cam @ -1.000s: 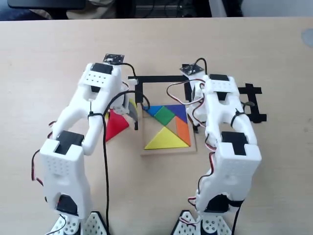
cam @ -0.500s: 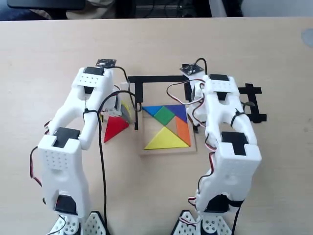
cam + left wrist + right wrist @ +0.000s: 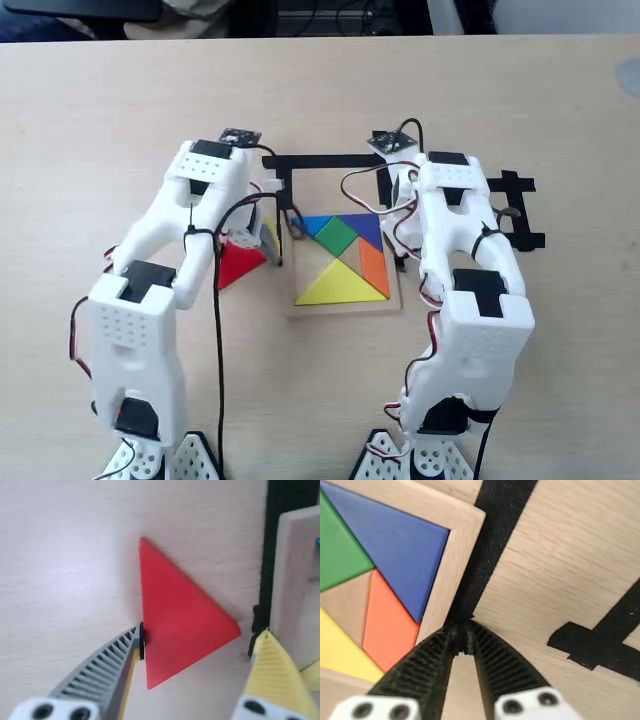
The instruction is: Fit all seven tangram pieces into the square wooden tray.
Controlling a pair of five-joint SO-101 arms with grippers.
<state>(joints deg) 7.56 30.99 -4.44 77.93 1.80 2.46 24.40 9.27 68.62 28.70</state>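
Note:
The square wooden tray [image 3: 345, 307] lies between the two arms and holds blue [image 3: 318, 225], green [image 3: 338, 238], orange [image 3: 372, 265] and yellow [image 3: 340, 285] pieces. A red triangle [image 3: 238, 268] lies flat on the table just left of the tray. My left gripper [image 3: 202, 635] is open and straddles the red triangle [image 3: 175, 610]. Its grey finger [image 3: 112, 655] touches one edge of the triangle, and its yellow finger [image 3: 270, 665] stands by the tray wall [image 3: 292, 575]. My right gripper [image 3: 465, 637] is shut on nothing, low over the table at the tray's right rim [image 3: 452, 575].
Black tape strips [image 3: 330, 160] mark the table behind the tray and to its right [image 3: 520, 215]. The right arm [image 3: 455, 230] stands along the tray's right side. Bare tabletop lies to the far left and in front of the tray.
The left arm swung left, then back right toward the tray. The red triangle slid slightly toward the table's front. The right arm has not moved.

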